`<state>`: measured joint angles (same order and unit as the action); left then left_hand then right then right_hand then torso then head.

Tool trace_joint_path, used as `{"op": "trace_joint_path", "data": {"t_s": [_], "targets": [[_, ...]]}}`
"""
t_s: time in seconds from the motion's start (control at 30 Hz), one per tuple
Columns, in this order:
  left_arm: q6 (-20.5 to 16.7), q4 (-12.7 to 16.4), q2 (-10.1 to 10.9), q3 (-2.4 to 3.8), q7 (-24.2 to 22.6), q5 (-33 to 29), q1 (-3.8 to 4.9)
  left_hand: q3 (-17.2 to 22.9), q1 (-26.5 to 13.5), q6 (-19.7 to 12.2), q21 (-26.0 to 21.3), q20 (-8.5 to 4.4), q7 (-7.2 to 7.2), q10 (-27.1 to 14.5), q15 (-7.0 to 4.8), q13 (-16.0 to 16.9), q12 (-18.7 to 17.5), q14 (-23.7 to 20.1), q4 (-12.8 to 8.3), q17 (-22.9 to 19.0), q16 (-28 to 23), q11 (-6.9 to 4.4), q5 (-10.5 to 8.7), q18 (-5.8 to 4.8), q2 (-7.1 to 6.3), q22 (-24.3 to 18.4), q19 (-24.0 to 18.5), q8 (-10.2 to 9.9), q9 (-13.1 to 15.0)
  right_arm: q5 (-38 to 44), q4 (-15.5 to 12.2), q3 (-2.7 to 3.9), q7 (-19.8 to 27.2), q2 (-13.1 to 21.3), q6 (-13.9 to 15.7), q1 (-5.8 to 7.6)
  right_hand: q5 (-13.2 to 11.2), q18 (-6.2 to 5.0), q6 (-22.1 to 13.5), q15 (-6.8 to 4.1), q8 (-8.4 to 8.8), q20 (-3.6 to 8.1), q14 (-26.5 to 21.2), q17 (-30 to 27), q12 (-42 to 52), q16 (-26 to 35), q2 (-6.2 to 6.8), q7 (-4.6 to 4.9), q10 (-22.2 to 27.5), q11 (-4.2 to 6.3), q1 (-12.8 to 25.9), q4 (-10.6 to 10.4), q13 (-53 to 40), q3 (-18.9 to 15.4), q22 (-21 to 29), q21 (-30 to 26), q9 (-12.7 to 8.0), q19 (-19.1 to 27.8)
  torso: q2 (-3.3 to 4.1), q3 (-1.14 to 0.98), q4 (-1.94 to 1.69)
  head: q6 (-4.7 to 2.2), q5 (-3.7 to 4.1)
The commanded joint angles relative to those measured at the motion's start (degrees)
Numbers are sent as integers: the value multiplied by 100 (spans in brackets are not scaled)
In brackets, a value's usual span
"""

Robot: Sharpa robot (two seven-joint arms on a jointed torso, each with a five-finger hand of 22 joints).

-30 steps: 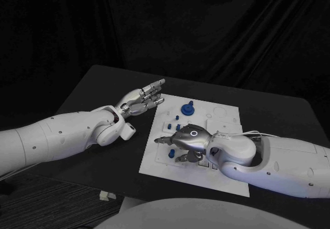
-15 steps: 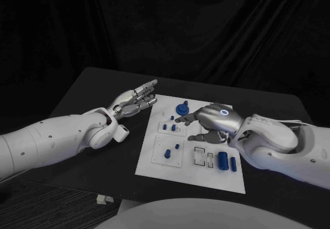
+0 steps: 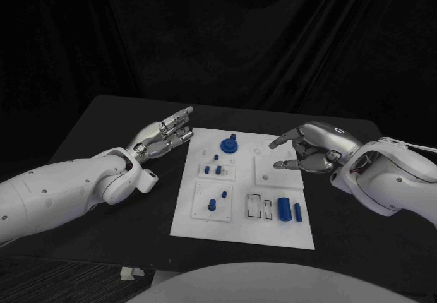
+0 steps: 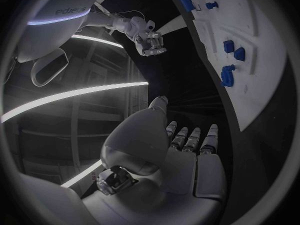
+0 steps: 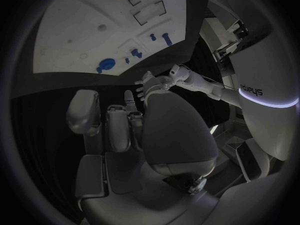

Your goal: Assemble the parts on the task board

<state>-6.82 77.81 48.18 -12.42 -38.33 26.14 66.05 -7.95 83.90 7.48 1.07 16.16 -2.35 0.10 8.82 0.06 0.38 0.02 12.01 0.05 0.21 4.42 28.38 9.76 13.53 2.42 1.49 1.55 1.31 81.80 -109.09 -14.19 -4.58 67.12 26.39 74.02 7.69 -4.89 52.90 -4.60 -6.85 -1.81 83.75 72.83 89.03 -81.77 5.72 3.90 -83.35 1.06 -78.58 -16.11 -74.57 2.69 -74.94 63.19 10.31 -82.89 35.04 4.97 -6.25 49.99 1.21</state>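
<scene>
Left hand [image 3: 167,135] flat, fingers extended, holding nothing; right hand [image 3: 312,149] loosely curled, empty.

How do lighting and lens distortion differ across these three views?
Head view: dim, dark backdrop, white task board brightest, edges straight. Left wrist view: fisheye bends the board's edge; bright light strips arc behind the silver left hand. Right wrist view: board curved, silver right hand shaded.

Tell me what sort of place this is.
Probably a robot test bench or lab: a black table against dark drapes, a white task board carrying small blue parts, and the left hand and right hand beside it.
</scene>
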Motion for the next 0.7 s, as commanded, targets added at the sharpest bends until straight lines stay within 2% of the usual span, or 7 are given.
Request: {"op": "trace_joint_path", "data": {"t_s": [0.03, 0.1, 0.2, 0.33, 0.47, 0.57, 0.7], "targets": [[-55, 18, -10, 4, -132, -34, -17, 31, -6, 9, -10, 34, -6, 11, 44, 1, -30, -2, 7, -5, -21, 41, 22, 50, 10, 7, 0, 22, 2, -312, 44, -1, -975, 61, -901, -69, -8, 127, 320, -1, -584, 21, 468, 958, 97, -461, -90, 15, -665, 2, 845, -50, -1543, -52, -1035, 737, 472, -212, -6, 2, 8, 1, 97], [-52, 17, -12, 4, -134, -34, -24, 31, -6, 9, -10, 34, -6, 11, 44, 1, -30, -2, 7, -5, -21, 41, 22, 50, 10, 7, 0, 22, 2, -306, 74, -2, -1270, 75, -1134, -102, 78, 178, 489, -59, -1311, 61, 496, 1112, 97, -536, -181, -93, -665, 49, 1663, -78, -1543, 4, -1102, 1107, 1139, -291, -3, -2, 5, 1, 115], [-48, 17, -10, 4, -134, -34, -35, 31, -6, 9, -10, 34, -6, 11, 44, 1, -30, -2, 7, -5, -21, 41, 22, 50, 10, 7, 0, 22, 2, -294, 114, -2, -1677, 70, -1446, -143, 47, 222, 687, -96, -1779, 115, 527, 1239, 97, -599, -230, -206, -665, 130, 2088, -49, -1543, 39, -1165, 1408, 1619, -354, -6, -2, 8, 1, 131], [-42, 17, -3, 4, -134, -34, -48, 31, -9, 1, -10, 33, -10, 17, 41, 3, -28, -2, 12, -5, -21, 43, 22, 50, 10, 6, 0, 20, 1, -283, 159, -2, -2153, 38, -1863, -184, 34, 273, 842, -177, -2188, 173, 552, 1343, 97, -653, -366, -322, -665, 192, 2648, -58, -1543, 48, -1228, 1708, 2200, -415, -8, 6, 4, 1, 129], [-39, 16, 4, 4, -135, -34, -56, 32, -10, 7, -10, 33, -10, 21, 42, 5, -27, -2, 13, -5, -21, 45, 22, 50, 10, 6, 0, 21, 2, -279, 175, -2, -2403, -9, -2143, -201, 157, 306, 759, -293, -2825, 278, 547, 1317, 97, -644, -414, -464, -665, 324, 2775, -53, -1543, 81, -1269, 1914, 3267, -445, -5, 8, 5, 1, 120], [-33, 15, 9, 4, -134, -34, -61, 33, -10, 10, -10, 33, -10, 25, 42, 6, -26, -2, 14, -5, -21, 47, 23, 49, 11, 5, 0, 21, 2, -277, 179, -2, -2539, -61, -2341, -208, 180, 349, 746, -350, -2970, 330, 552, 1333, 97, -653, -389, -493, -665, 338, 2699, -29, -1543, 107, -1325, 2112, 3593, -507, -5, 6, 12, 1, 140], [-27, 6, 12, 4, -132, -34, -66, 33, -10, 10, -10, 33, -10, 25, 42, 6, -26, -2, 14, -5, -21, 47, 23, 49, 11, 5, 0, 21, 2, -276, 199, -2, -2682, -148, -2565, -218, 170, 393, 718, -368, -2911, 351, 550, 1314, 97, -646, -358, -496, -665, 345, 2660, -29, -1543, 110, -1382, 2298, 3662, -571, -7, 10, 7, 1, 193]]}}
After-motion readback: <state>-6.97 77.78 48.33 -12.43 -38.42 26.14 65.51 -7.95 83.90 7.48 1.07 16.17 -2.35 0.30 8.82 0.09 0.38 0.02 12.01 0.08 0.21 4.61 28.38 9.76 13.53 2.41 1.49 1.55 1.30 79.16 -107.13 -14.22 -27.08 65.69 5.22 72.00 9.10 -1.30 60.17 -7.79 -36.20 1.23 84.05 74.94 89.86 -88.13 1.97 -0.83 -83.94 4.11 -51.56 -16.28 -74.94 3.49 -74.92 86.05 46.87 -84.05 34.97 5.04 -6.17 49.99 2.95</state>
